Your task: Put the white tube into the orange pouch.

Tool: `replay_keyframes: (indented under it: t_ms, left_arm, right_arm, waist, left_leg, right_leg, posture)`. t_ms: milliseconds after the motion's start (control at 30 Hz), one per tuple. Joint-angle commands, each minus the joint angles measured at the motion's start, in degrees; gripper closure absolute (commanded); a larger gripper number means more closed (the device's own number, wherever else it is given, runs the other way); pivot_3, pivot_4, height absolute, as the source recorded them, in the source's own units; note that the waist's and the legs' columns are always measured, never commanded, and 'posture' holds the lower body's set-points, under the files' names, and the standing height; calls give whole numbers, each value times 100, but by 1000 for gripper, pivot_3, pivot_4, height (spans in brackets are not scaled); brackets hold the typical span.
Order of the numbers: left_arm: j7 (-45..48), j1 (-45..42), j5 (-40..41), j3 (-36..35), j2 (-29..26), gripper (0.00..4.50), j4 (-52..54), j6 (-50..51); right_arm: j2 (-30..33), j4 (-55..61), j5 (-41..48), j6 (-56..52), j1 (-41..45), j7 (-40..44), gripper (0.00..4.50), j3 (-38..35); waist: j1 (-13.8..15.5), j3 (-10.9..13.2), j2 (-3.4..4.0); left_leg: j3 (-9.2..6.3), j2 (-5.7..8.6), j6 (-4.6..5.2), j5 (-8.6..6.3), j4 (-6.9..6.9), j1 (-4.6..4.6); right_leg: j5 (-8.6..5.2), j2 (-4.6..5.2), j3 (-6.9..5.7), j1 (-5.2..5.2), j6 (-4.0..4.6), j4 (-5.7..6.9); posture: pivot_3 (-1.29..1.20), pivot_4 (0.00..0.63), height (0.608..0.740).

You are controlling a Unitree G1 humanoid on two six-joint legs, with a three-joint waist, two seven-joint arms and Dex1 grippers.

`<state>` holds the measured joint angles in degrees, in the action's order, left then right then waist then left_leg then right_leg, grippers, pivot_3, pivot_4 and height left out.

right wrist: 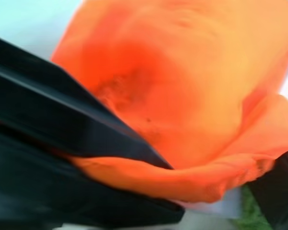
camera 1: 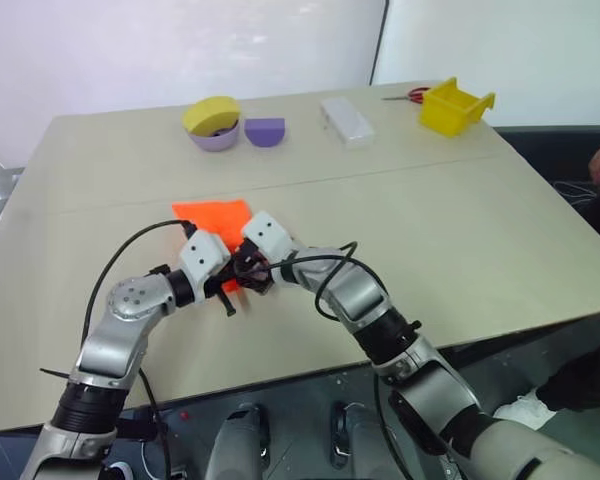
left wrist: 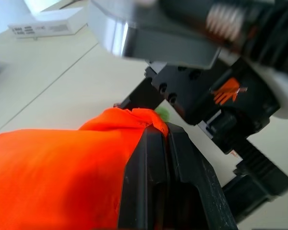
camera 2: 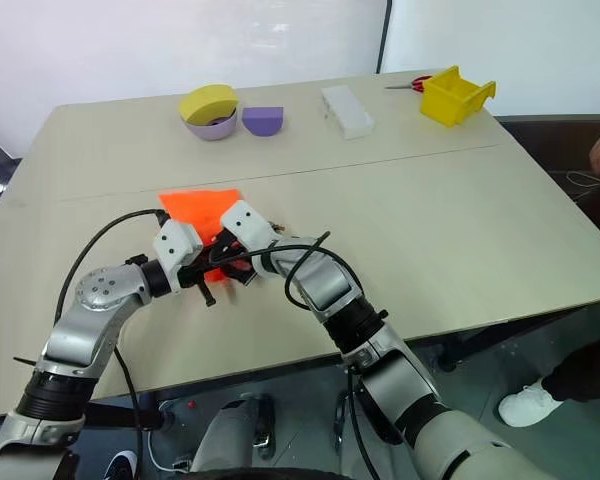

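Both grippers meet at the near edge of the orange pouch [camera 1: 212, 215], mid-table. Left gripper [left wrist: 167, 143] is clamped on the pouch's bunched rim, judged to hold the mouth up and steady for loading. Right gripper [camera 2: 230, 262] sits at the opening, fingers [right wrist: 77, 120] spread, one lying in the mouth against the inner fabric. White tube can't be made out; possibly already inside or hidden by the fingers. Farther back: purple bowl [camera 1: 214, 137], clear box [camera 1: 346, 121], yellow bin [camera 1: 454, 106].
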<state>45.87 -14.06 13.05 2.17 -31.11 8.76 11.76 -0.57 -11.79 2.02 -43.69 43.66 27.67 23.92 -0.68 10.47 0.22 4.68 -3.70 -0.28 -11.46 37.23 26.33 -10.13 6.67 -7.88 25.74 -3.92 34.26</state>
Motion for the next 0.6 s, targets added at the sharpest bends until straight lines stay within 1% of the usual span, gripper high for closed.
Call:
replay_keyframes:
  t_ms: [33,200,300,400,433,500,533,600]
  left_arm:
    - [-90,125,-24,-151,-9,4500,-76,-200]
    - [-222,184,-38,-226,32,4500,-250,-386]
    - [-226,217,-66,-183,20,4500,-291,-470]
    - [-251,234,-65,-173,33,4500,-315,-496]
    - [-256,235,-80,-166,25,4500,-315,-499]
    - [-264,235,-56,-177,36,4500,-293,-476]
    - [-264,239,-53,-176,38,4500,-285,-471]
    - [-267,245,-75,-166,32,4500,-277,-488]
  right_arm:
    - [267,789,97,-57,-138,353,18,69]
    - [662,1457,314,-392,-318,781,18,98]
    - [906,1729,286,-347,-335,987,18,237]
    - [898,1747,339,-352,-343,1001,18,224]
    - [865,1728,326,-188,-339,961,18,179]
    - [539,1506,498,-292,-213,666,18,-285]
    - [556,1475,474,-229,-169,673,18,-292]
    - [765,1622,481,-173,-199,956,18,-131]
  waist:
    - [-2,0,0]
    - [-4,0,0]
    - [-5,0,0]
    - [-8,0,0]
    - [-6,0,0]
    - [-6,0,0]
    - [-8,0,0]
    - [1,0,0]
  left_leg:
    - [3,0,4,3,0,2]
    - [11,0,8,5,0,7]
    - [10,-2,-3,-2,-2,7]
    - [10,-3,-5,-3,-3,7]
    - [10,-3,-5,-3,-3,7]
    - [13,-4,-5,-3,-4,10]
    - [15,-4,-5,-3,-5,11]
    - [18,-4,-4,-1,-6,11]
  right_leg:
    - [0,1,1,2,0,-1]
    - [-1,2,10,15,-1,-1]
    - [0,0,10,22,0,5]
    - [2,0,9,25,4,4]
    - [2,0,9,27,5,4]
    - [3,0,10,32,5,4]
    - [3,0,10,35,5,4]
    - [4,-1,11,36,5,6]
  posture:
    - [0,150,740]
    - [0,150,740]
    - [0,150,740]
    - [0,150,740]
    - [0,150,740]
    - [0,150,740]
    - [0,150,740]
    - [0,150,740]
